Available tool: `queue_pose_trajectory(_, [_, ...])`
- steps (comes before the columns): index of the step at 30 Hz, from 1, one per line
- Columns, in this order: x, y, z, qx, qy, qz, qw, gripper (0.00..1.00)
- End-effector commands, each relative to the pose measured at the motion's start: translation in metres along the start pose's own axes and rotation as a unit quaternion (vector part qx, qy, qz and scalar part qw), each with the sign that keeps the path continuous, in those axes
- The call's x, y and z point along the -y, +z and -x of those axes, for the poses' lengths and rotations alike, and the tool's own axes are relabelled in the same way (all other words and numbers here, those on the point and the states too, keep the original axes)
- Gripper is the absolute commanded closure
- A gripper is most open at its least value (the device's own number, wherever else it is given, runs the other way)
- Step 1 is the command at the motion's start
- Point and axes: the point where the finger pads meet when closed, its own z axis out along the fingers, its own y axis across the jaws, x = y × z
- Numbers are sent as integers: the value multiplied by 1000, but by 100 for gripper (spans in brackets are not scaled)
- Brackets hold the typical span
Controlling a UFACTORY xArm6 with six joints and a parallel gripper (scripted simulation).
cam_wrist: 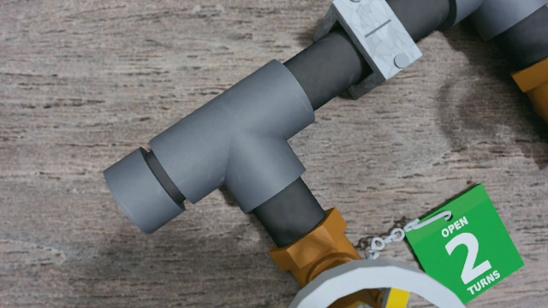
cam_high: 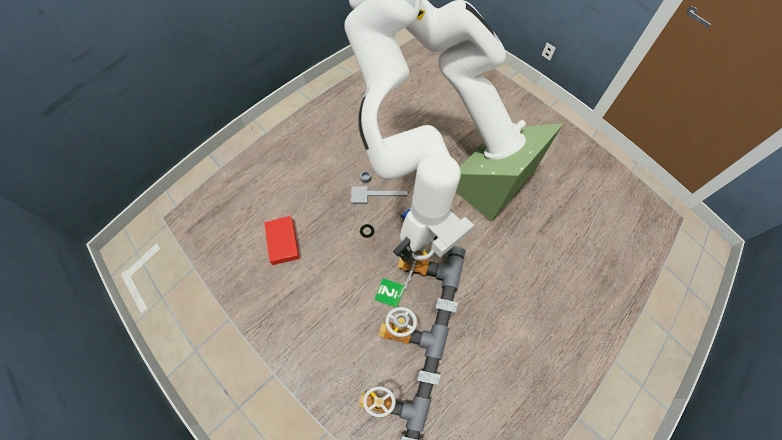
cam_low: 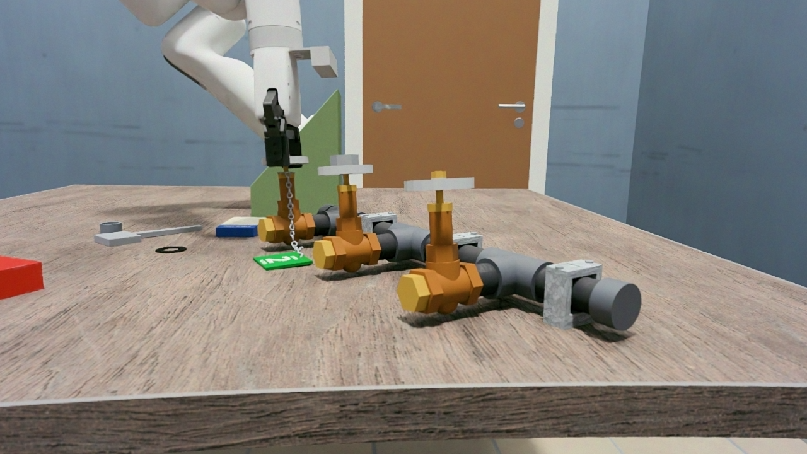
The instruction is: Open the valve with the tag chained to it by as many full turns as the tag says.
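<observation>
Three brass valves with white handwheels stand along a grey pipe (cam_high: pixel 437 339). The far valve (cam_low: pixel 285 217) has a chain running to a green tag (cam_wrist: pixel 464 248) that reads "OPEN 2 TURNS"; the tag lies flat on the table (cam_high: pixel 389 290). My gripper (cam_low: pixel 280 155) is open, its fingers standing around the rim of that valve's handwheel (cam_wrist: pixel 377 284) at wheel height. The middle valve (cam_high: pixel 396 328) and the near valve (cam_high: pixel 375 404) stand apart from the gripper.
A red block (cam_high: pixel 281 239), a black ring (cam_high: pixel 369 227), a grey tool (cam_high: pixel 374 193) and a small grey cylinder (cam_high: pixel 365 176) lie to the left. A blue block (cam_low: pixel 236 229) lies behind the tagged valve. The green arm base (cam_high: pixel 505 169) stands at the back.
</observation>
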Motion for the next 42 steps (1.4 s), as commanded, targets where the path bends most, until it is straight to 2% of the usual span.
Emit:
queue_pose_trajectory(1, [-1,-1,0,-1,0,1,1000,0])
queue_pose_trajectory(8, [-1,-1,0,-1,10,1,1000,0])
queue_pose_trajectory(17, [-1,-1,0,-1,83,1,997,0])
queue_pose_trajectory(23, [-1,-1,0,-1,217,1,976,0])
queue_pose_trajectory(28, [-1,-1,0,-1,350,0,937,0])
queue_pose_trajectory(32, [-1,-1,0,-2,443,-4,897,0])
queue_pose_trajectory(34, [-1,-1,0,-2,443,-4,897,0])
queue_pose_trajectory(35, [-1,-1,0,-1,507,-3,862,0])
queue_pose_trajectory(38, [-1,-1,0,-1,558,-8,830,0])
queue_pose_trajectory(42, [-1,-1,0,0,638,-12,770,0])
